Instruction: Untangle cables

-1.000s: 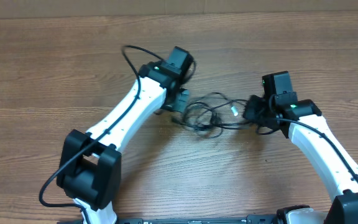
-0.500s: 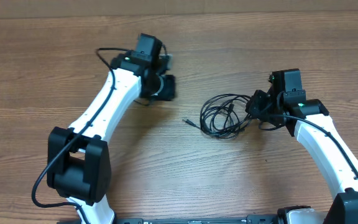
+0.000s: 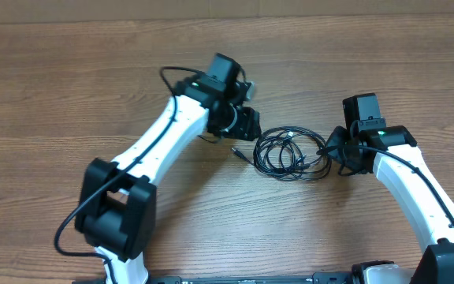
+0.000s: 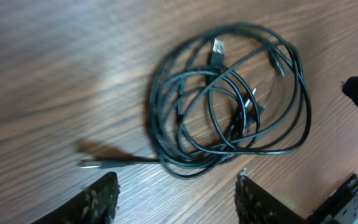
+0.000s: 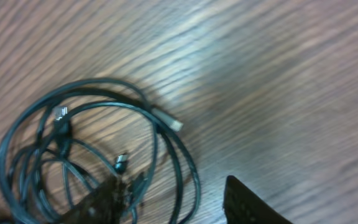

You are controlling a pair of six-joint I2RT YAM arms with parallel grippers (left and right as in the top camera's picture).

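- The thin black flexible cables [image 4: 229,99] lie in one loose coil on the brown wood-grain table [image 3: 53,79]. The coil is just ahead of my left gripper [image 4: 176,202] and reaches under the left finger of my right gripper [image 5: 173,208].
- The left gripper is spread wide with nothing between its fingers.
- The right gripper is spread too. A strand or two of the coil runs through its gap, but nothing looks pinched.
- I judge these cords light, limp and smooth. Pulling one strand will likely drag the whole coil along, and the plugs may snag on other loops.
- The best hold looks like the straight tail with the small metal plug end [image 4: 95,163]. It sticks out of the coil just ahead of the left gripper's left finger.
- I would use the right gripper to pin the near rim of the coil while the tail is drawn out.
- There is one bundle. I count four plug ends in the left wrist view, so I guess two cables, but I cannot trace the strands apart.
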